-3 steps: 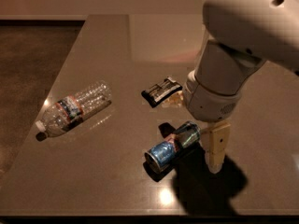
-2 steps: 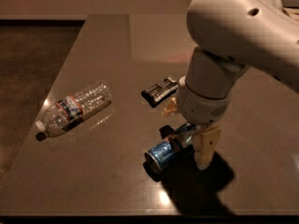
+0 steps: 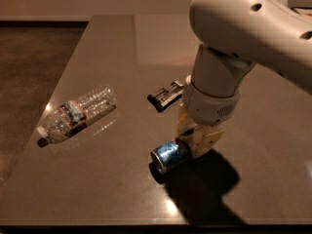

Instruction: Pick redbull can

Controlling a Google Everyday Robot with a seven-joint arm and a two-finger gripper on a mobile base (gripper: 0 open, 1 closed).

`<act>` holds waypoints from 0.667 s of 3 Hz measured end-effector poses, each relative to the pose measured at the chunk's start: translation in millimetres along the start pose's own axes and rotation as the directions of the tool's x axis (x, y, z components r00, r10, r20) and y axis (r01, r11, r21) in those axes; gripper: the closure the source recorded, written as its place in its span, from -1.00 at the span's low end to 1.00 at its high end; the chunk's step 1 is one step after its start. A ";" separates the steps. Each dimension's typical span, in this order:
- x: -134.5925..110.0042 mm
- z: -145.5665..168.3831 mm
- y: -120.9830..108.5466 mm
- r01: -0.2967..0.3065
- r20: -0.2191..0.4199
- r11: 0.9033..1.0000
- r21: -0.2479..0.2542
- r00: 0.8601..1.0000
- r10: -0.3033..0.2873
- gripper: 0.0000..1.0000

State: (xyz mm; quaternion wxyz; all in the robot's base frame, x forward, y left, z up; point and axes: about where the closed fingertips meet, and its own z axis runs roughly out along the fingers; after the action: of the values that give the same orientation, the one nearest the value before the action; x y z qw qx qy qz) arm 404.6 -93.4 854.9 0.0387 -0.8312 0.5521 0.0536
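Note:
The redbull can (image 3: 168,156) lies on its side on the brown table (image 3: 112,48), blue and silver, with its silver rimmed end facing the front left. My gripper (image 3: 194,134) is low over the can's far end, right against it, under the large white arm (image 3: 234,43). The arm hides the far part of the can.
A clear plastic water bottle (image 3: 78,112) with a red-blue label lies on its side at the left. A small flat black-and-silver packet (image 3: 165,94) lies just behind the gripper. The table's front edge runs well below the can, and the floor drops off at the left.
The arm has swung left and down, bringing my gripper from the can's right side onto its far end. The can has stayed about where it was.

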 end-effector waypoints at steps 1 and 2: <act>-0.5 -33.5 -4.5 -0.021 0.031 0.998 0.058 0.999 0.019 0.74; -6.9 -72.4 -7.6 -0.026 0.071 0.991 0.129 0.997 0.017 1.00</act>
State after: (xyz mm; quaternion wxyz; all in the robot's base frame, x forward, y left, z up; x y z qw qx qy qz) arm 412.3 -93.1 927.6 0.1114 -0.8185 0.5617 0.0469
